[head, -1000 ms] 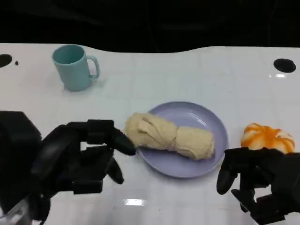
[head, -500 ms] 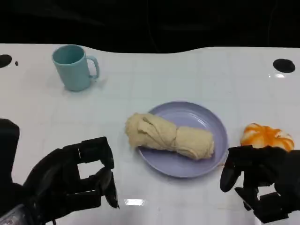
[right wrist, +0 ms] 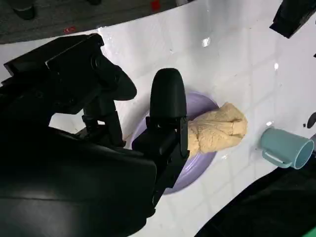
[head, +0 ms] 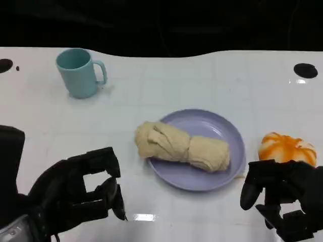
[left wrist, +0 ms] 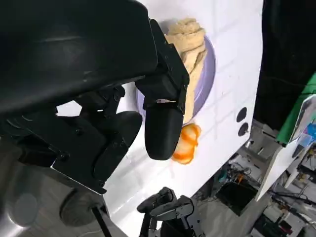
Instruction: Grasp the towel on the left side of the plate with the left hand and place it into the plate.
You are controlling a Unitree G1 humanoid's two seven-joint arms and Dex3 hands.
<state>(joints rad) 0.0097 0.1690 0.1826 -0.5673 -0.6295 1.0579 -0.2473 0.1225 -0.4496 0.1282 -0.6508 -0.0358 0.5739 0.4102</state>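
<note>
The rolled towel (head: 181, 147), judged soft and light, lies across the plate (head: 222, 132), left end overhanging. A grasp mid-roll is advised. The left hand (head: 83, 194) is seen empty, fingers apart.

A teal mug (head: 79, 72) stands at the upper left of the white table (head: 202, 80); an orange-and-white object (head: 286, 147) lies at right.

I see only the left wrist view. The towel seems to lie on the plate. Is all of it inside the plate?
Observer: Not all. In the head view the towel lies across the plate, but its left end sticks out past the rim.
Operator: Does my left hand touch it?
Observer: No. The left hand is apart from the towel, nearer the robot, with bare table between them.
Operator: Is anything else near that hand?
Observer: A teal mug stands far behind it.
</note>
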